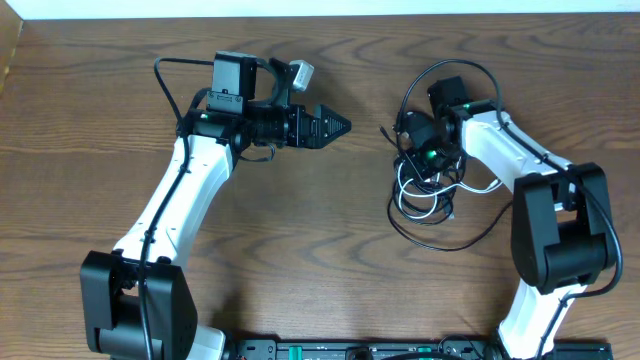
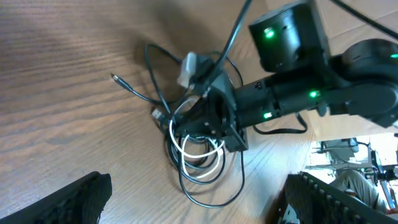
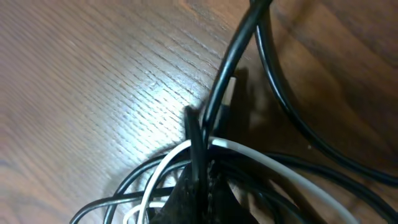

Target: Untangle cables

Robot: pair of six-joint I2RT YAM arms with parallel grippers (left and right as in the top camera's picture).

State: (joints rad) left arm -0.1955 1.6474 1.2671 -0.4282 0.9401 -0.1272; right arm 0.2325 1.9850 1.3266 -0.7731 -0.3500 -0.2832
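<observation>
The black cable [image 1: 440, 245] and the white cable [image 1: 478, 186] lie tangled in one pile at the right of the table. My right gripper [image 1: 408, 150] is down in the top of the pile. In the right wrist view its jaws [image 3: 199, 193] are shut on a strand of the black cable [image 3: 233, 56], with the white cable [image 3: 267, 158] looped around it. My left gripper [image 1: 340, 127] is open and empty, left of the pile and apart from it. The left wrist view shows its spread fingers [image 2: 199, 183], the white loops [image 2: 202, 168] and a black plug end [image 2: 117, 78].
The wooden table [image 1: 300, 250] runs to a back edge along the top of the overhead view. A thicker black wire fixed to the right arm [image 1: 470, 68] arches over its wrist. The right arm's body [image 2: 323, 93] reaches into the pile from the upper right in the left wrist view.
</observation>
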